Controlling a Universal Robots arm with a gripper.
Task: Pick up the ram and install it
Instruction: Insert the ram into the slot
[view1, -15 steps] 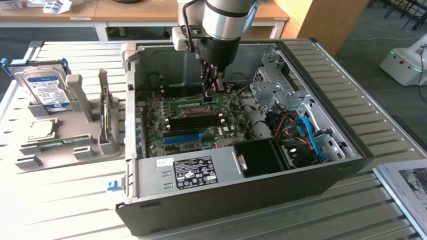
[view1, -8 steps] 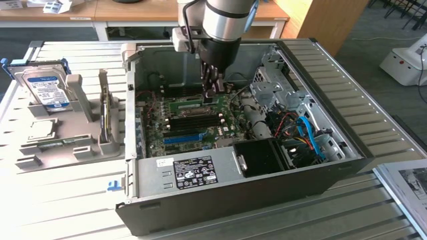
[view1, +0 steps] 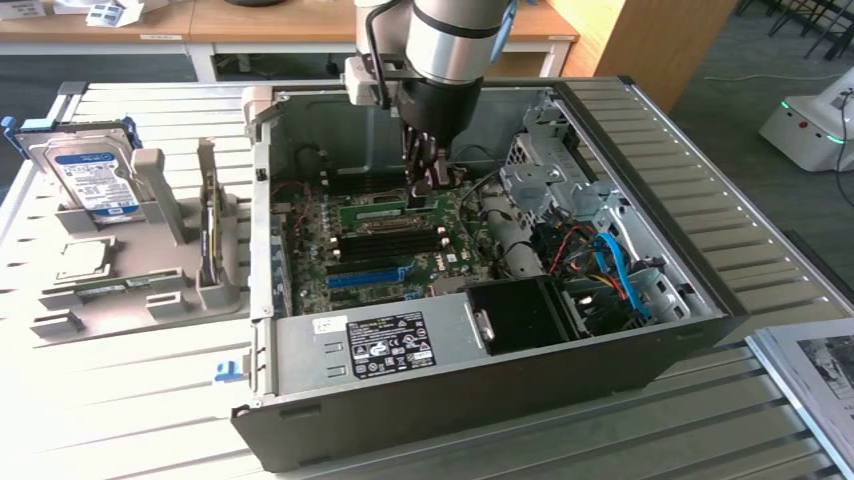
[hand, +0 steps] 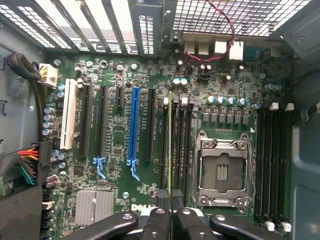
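The ram (view1: 380, 211) is a thin green stick, held level inside the open computer case (view1: 467, 390), low over the motherboard (view1: 350, 262). My gripper (view1: 424, 195) reaches straight down into the case and is shut on the ram's top edge. In the wrist view the ram (hand: 170, 140) appears edge-on as a thin yellow-green line, clamped by my gripper (hand: 170, 202). It runs along the group of black memory slots (hand: 178, 145) beside the CPU socket (hand: 222, 167). I cannot tell whether it touches a slot or hangs just above it.
A bright blue slot (hand: 133, 127) and a white slot (hand: 69, 114) lie further along the board. Another group of black slots (hand: 272, 165) sits past the socket. The power supply (view1: 380, 342), drive cage (view1: 547, 165) and cables (view1: 607, 265) crowd the case. A hard drive (view1: 96, 178) stands in a grey rack outside.
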